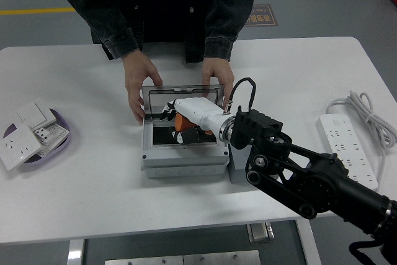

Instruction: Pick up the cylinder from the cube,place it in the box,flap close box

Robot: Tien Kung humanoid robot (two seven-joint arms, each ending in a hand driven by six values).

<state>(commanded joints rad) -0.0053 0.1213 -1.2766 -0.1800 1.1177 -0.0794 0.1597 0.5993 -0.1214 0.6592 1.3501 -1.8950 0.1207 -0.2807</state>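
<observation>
A grey box (183,161) sits at the table's middle with its lid (181,96) open, standing up at the far side. My right hand (180,125), white with black fingers, reaches into the box and is shut on the orange cylinder (183,122), holding it low inside the dark interior. The grey cube (234,167) stands against the box's right side, mostly hidden by my right arm (291,175). A person stands at the far side with both hands on the box: one hand (138,88) on its left far corner, the other (218,79) on the lid's right edge.
A purple dish (62,144) with white wall sockets lies at the left edge. A white power strip (348,153) with a coiled cable (366,113) lies at the right.
</observation>
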